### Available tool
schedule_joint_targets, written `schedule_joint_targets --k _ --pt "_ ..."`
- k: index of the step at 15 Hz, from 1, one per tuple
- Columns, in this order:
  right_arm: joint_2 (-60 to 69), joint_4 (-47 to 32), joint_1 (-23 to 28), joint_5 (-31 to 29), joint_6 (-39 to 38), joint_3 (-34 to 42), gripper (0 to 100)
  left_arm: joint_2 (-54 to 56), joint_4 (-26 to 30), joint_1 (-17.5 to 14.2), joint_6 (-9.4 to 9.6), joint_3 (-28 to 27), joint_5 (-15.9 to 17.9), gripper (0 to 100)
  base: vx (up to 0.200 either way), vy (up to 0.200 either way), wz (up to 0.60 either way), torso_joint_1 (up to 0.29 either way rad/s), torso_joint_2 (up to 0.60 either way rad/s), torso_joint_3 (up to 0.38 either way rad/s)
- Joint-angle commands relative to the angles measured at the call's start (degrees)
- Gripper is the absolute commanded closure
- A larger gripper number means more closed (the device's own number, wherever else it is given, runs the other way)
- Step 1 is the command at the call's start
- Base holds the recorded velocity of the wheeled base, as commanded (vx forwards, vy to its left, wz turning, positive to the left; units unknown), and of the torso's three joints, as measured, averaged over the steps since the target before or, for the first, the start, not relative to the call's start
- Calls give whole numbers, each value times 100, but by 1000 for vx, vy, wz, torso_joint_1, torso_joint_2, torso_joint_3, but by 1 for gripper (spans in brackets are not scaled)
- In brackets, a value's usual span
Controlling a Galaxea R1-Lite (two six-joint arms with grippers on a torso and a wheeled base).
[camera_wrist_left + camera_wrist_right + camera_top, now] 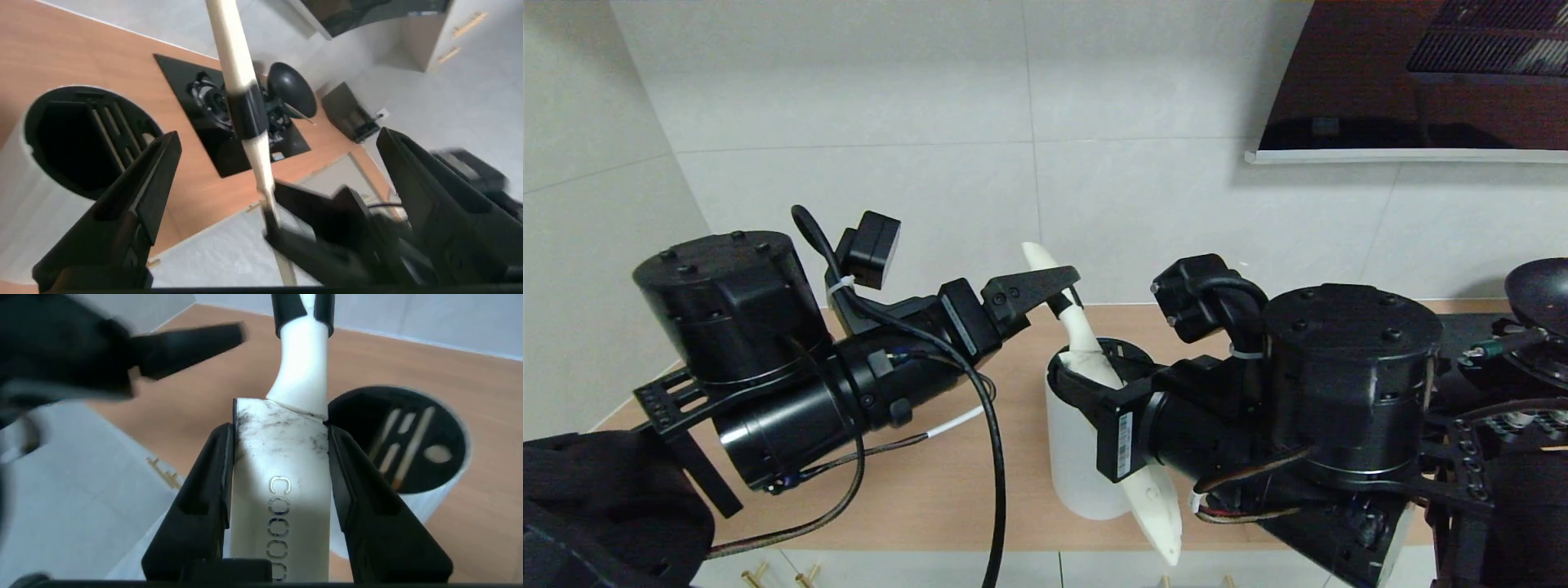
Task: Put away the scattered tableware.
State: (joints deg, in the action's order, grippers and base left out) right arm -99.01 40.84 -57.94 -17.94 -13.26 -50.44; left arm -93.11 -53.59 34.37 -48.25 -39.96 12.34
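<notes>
My right gripper (278,469) is clamping the knife (1156,506) by its blade, seemingly offering the handle to my left gripper (274,196), spread apart near the holder (1078,465).

Two matt black arms, each ending in a two-fingered tool.
Behind the left tool (278,143) come a glossy barrel (792,420) and a fat drum-shaped joint (723,298) with small screws round its cap. A boxy black camera (870,243) stands above the tool, its thick black cable (994,425) pinned by a white tie (843,284). A thin white wire (956,420) trails beneath, and a hole-punched bracket (674,398) sits farther back. The right tool (278,437) has wedge-shaped black fingers (204,506) and a white barcode label (1125,433) on its base, with a similar camera box (1196,296) and screw-capped drum (1347,367) behind.
</notes>
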Motion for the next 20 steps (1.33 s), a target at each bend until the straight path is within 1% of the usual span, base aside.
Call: schedule_joint_targets --k 1,4,10,11,20 --pt "-30 56 -68 10 8 52 100 -128 -20 0 0 -3 -3 0 0 0 0 0 0 0" --pt "14 117 -147 10 8 96 100 -181 -125 9 0 6 -38 0 0 0 0 0 0 0" --pt "22 117 -270 19 8 149 100 -172 -125 26 0 15 -38 0 0 0 0 0 0 0" --pt "22 117 -270 19 8 149 100 -172 -125 35 0 15 -38 100 0 0 0 0 0 0" --pt "137 144 -270 19 -1 167 100 -190 -125 62 0 41 -30 100 0 0 0 0 0 0"
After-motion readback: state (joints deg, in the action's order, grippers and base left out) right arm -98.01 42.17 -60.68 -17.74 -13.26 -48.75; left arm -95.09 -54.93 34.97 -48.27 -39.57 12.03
